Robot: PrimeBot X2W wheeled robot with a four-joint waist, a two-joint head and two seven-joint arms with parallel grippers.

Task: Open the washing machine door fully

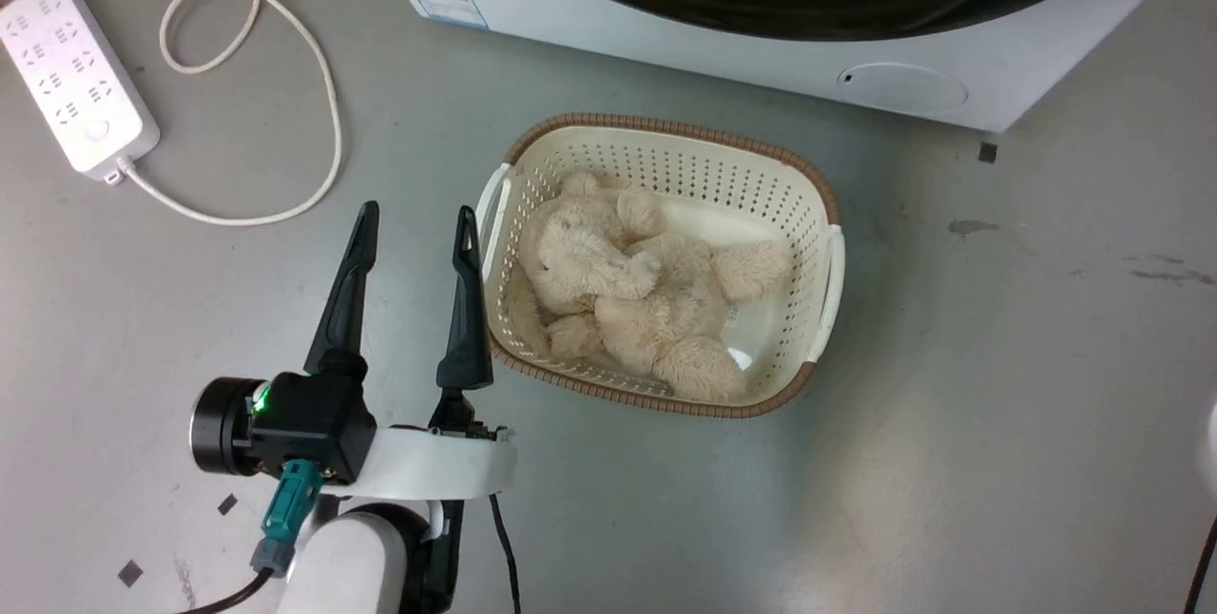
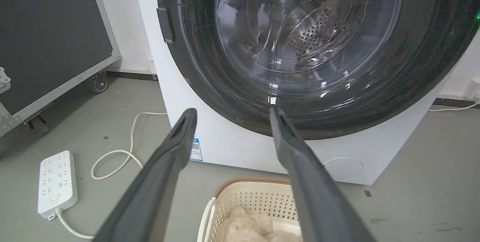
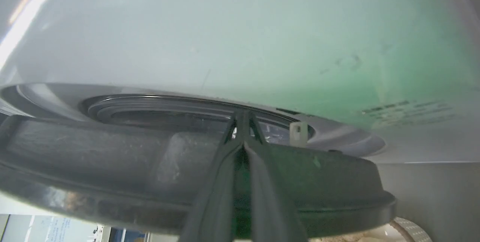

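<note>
Right wrist view: my right gripper (image 3: 243, 116) pinched closed, empty, tips behind black-rimmed round washing machine door (image 3: 93, 152); left gripper (image 1: 417, 210) spread wide, empty.

The basket (image 1: 666, 134) stands on the floor (image 1: 998, 357) just before the washing machine (image 1: 666, 34), with the plush toy (image 1: 627, 296) lying in it. The power strip (image 1: 76, 77) lies well to its left, its cable (image 1: 323, 101) looping between. The left gripper (image 1: 417, 213) hangs just left of the basket. The service flap (image 1: 901, 86) sits below the washing machine door (image 2: 412, 84), to the right. The right gripper (image 3: 243, 114) lies along the door's rim, tips at the gap between door and machine.
</note>
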